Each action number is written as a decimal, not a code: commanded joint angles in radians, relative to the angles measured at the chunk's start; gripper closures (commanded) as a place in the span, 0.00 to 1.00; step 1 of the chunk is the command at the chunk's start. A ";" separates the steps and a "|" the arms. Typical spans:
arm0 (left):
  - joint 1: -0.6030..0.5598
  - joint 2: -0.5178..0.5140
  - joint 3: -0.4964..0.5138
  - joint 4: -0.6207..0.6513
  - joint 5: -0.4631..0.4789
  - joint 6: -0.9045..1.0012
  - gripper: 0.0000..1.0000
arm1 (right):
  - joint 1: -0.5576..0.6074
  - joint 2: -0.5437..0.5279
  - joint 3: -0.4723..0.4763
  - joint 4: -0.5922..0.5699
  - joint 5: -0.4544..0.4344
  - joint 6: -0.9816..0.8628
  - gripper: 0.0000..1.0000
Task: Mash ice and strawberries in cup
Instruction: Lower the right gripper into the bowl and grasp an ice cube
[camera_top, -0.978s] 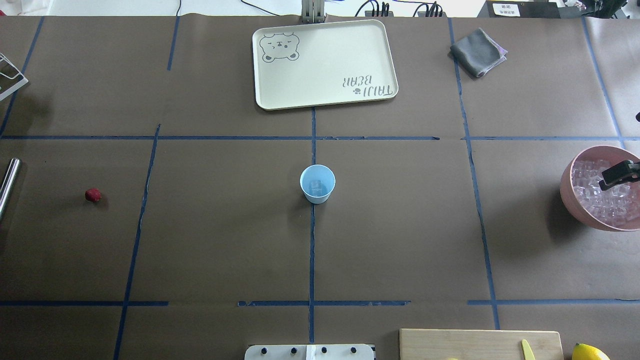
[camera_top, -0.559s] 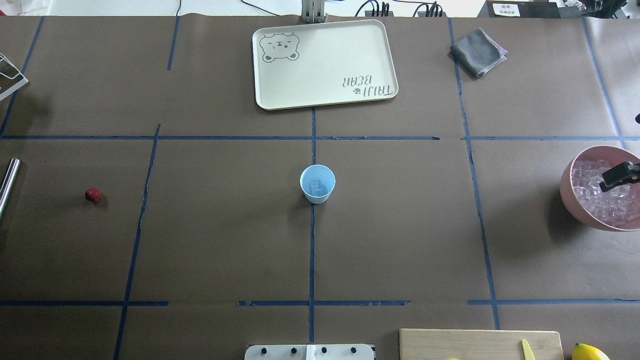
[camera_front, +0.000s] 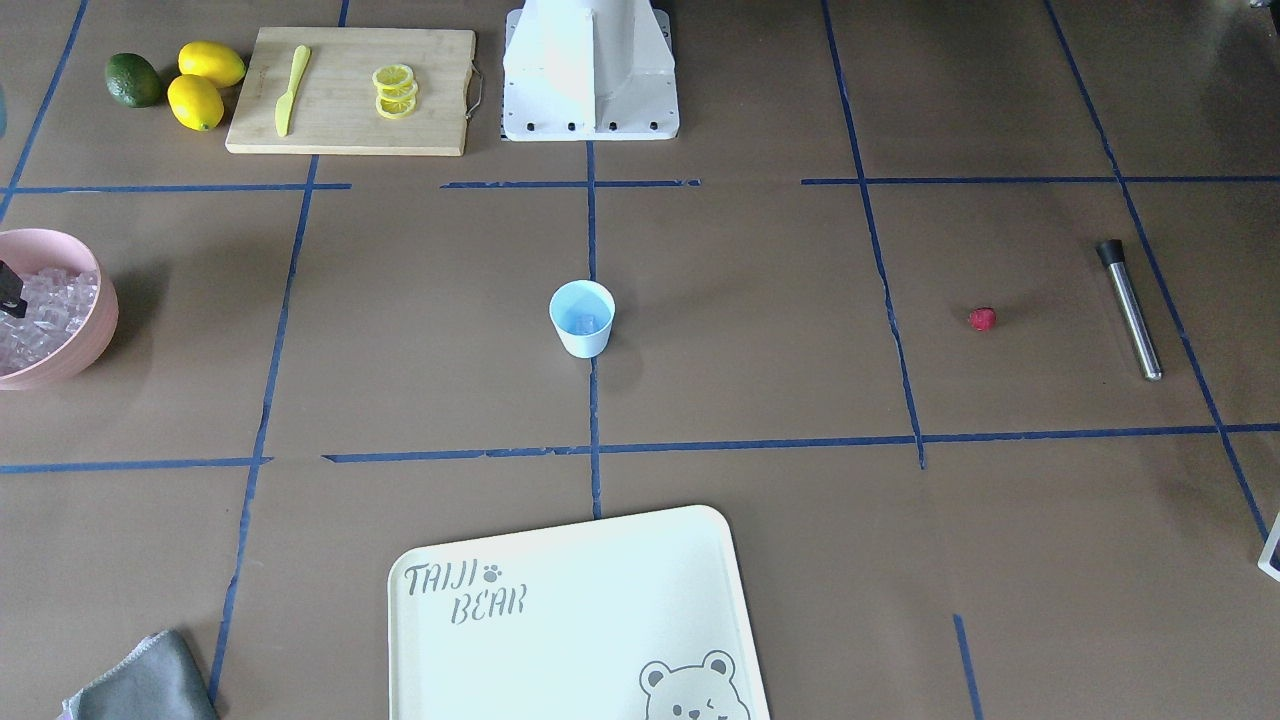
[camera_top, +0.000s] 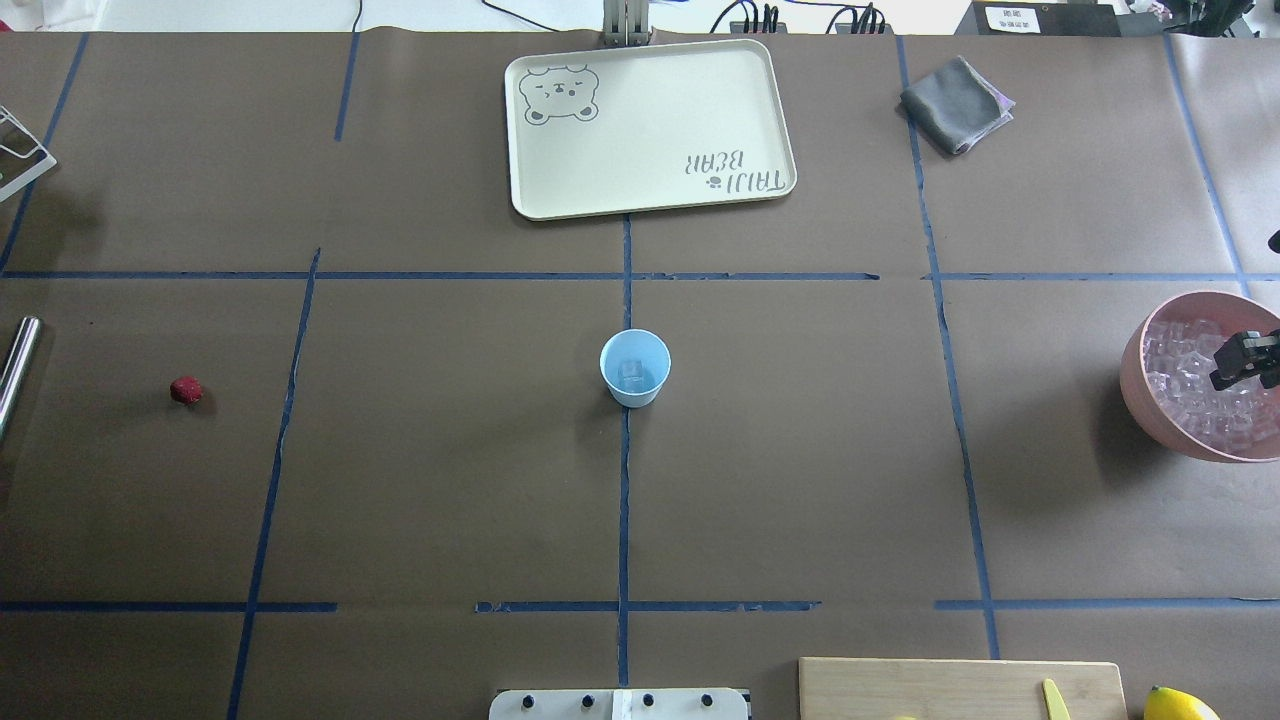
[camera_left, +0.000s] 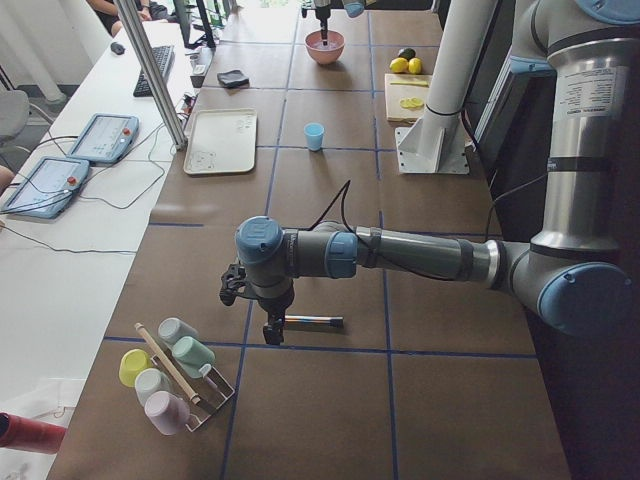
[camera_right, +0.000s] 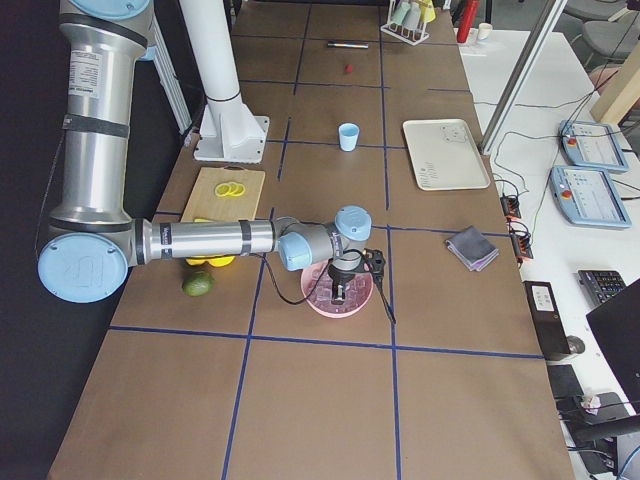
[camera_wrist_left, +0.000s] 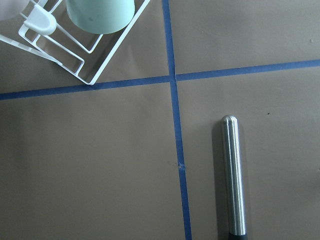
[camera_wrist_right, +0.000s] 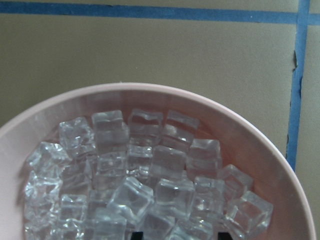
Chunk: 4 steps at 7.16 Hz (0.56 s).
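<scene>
Pink bowl (camera_top: 1135, 395) holds ice (camera_wrist_right: 165, 165); your right gripper (camera_top: 1230, 367) sits low over it, fingers spread. Cup (camera_top: 635, 368) at table centre, one cube inside. Strawberry (camera_top: 185, 390) lies on table, well to left. Left gripper (camera_left: 270, 334) near steel rod (camera_wrist_left: 234, 175): it's empty, but you can't tell how open it is.

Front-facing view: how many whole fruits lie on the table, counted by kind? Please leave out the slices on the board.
lemons: 2
avocado: 1
strawberry: 1
Total: 4
</scene>
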<state>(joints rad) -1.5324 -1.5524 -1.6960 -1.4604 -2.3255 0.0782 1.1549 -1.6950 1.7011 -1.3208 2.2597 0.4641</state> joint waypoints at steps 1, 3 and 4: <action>0.000 0.000 -0.001 0.000 0.000 0.000 0.00 | -0.001 0.000 0.000 0.000 0.003 0.002 0.36; 0.000 0.002 -0.001 0.000 0.000 0.000 0.00 | -0.001 0.000 0.006 0.000 0.007 0.014 0.40; 0.000 0.000 -0.002 0.000 0.000 0.000 0.00 | -0.001 0.000 0.006 0.000 0.009 0.014 0.50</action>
<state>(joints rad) -1.5324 -1.5517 -1.6971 -1.4603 -2.3255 0.0782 1.1540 -1.6950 1.7065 -1.3208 2.2664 0.4759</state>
